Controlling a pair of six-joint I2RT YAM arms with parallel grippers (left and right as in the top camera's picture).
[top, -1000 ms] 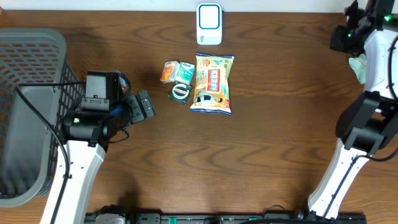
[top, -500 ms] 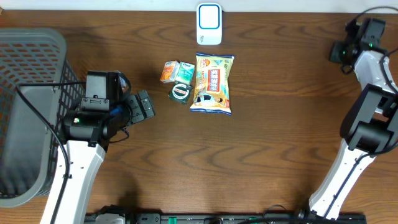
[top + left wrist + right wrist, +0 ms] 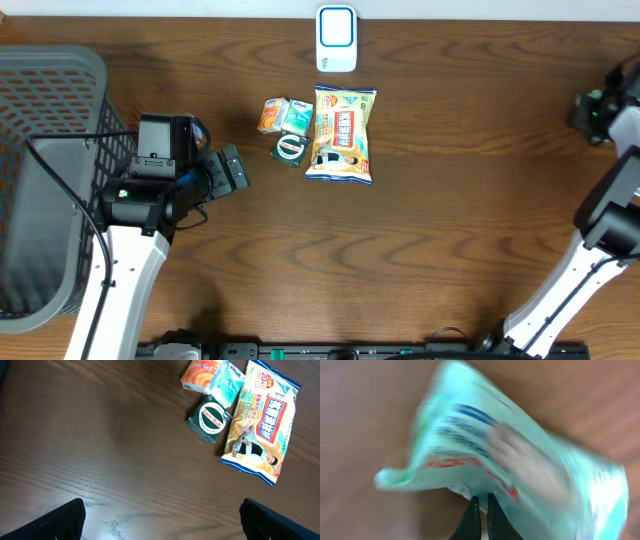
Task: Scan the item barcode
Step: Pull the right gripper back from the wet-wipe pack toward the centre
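Left claw point(image 3: 160, 515) stands wide apart over the counter point(image 3: 100, 435), snack bag point(image 3: 262, 420) at its one o'clock; right claw point(image 3: 481, 505) is pinched together on a blurred pale-green packet point(image 3: 520, 460).

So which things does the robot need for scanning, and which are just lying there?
For the job:
- white scanner
- pale green packet, blurry, pinched in the right gripper

Just lying about for now:
- big yellow packet
- square green box
- orange packet
- teal packet
- grey basket
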